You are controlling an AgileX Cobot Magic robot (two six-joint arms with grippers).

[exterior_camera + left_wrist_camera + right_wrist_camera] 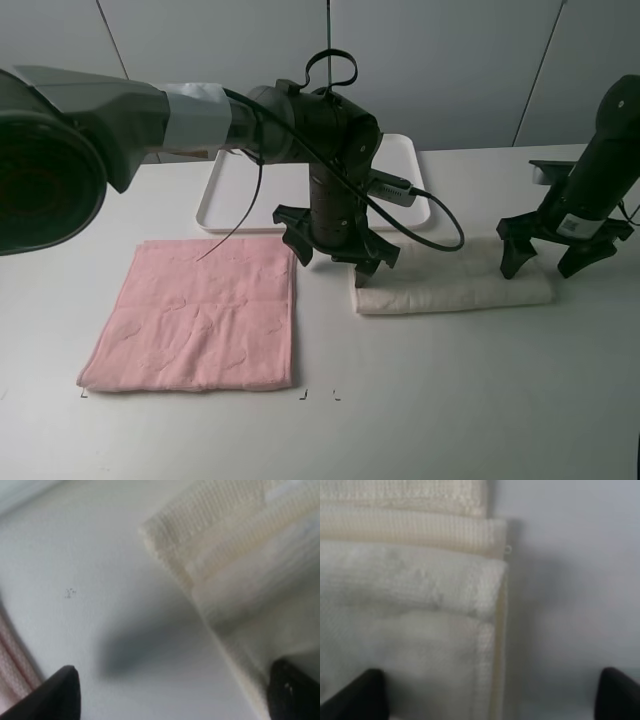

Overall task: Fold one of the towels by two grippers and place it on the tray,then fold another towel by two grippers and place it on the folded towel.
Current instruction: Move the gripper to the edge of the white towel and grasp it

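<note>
The table [450,400] was the biggest thing, spread out under both grippers. The pink towel [200,320] lay flat just beside the left gripper [338,258], on the side away from the right gripper [540,262]; it looked not folded yet, so that whole job was prob. left to do. The tray [240,205] sat behind the left gripper, near it, w/ no towel on it. The white towel [450,290] was a long folded strip running from under the left gripper to under the right one, so a first fold looked done, approx. a quarter of the task. It prob. needed one more fold, then a lift back to the tray. Both grippers had their jaws spread wide over the strip's two ends, one each, and held nothing.
</note>
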